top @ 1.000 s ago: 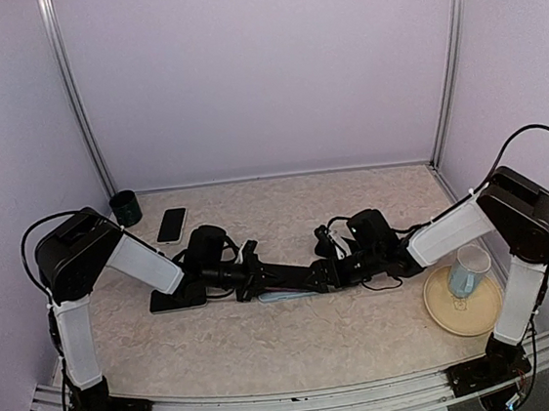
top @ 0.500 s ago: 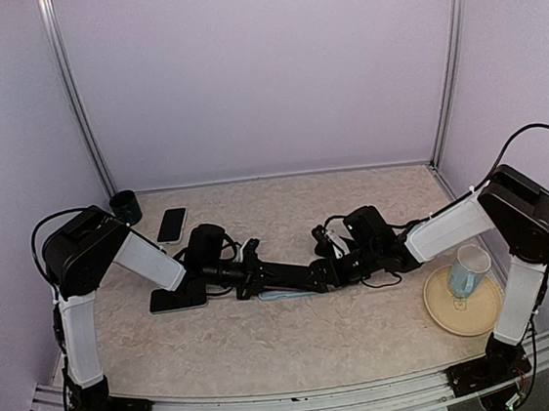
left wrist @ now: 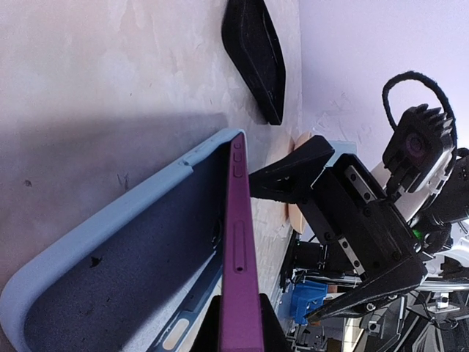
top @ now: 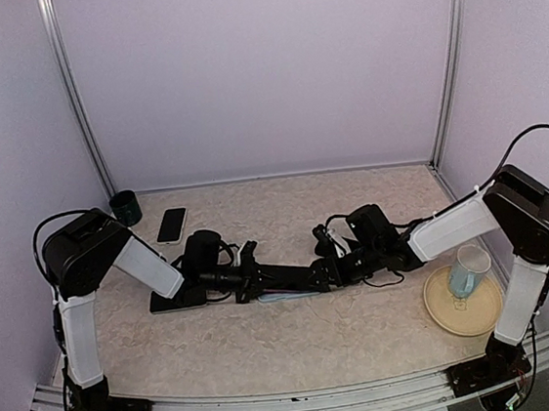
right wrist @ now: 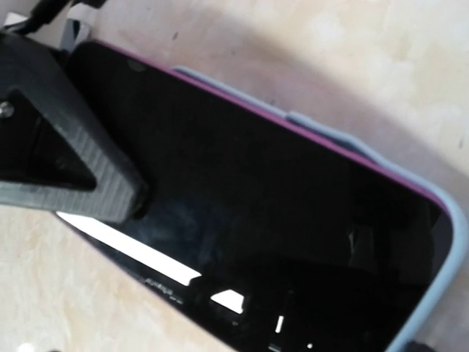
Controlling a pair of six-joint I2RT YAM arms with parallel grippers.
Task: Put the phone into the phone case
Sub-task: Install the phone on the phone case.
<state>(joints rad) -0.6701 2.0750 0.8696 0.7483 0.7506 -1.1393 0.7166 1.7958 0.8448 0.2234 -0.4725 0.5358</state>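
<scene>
The phone has a purple frame and a black screen. It stands tilted on one long edge inside the light blue phone case, which lies on the table at mid-front. My left gripper is shut on the phone's raised edge; one of its fingers lies across the screen. My right gripper faces it from the right with jaws spread wide, one finger reaching the far end of phone and case. Its own fingertips are hidden in the right wrist view.
A flat black case-like thing lies under my left wrist and shows again. Another black phone and a dark cup sit at the back left. A tan plate with a light blue cup stands front right.
My left arm's elbow has shifted a little to the right and its wrist sits slightly lower. Both grippers and the phone stay almost where they were.
</scene>
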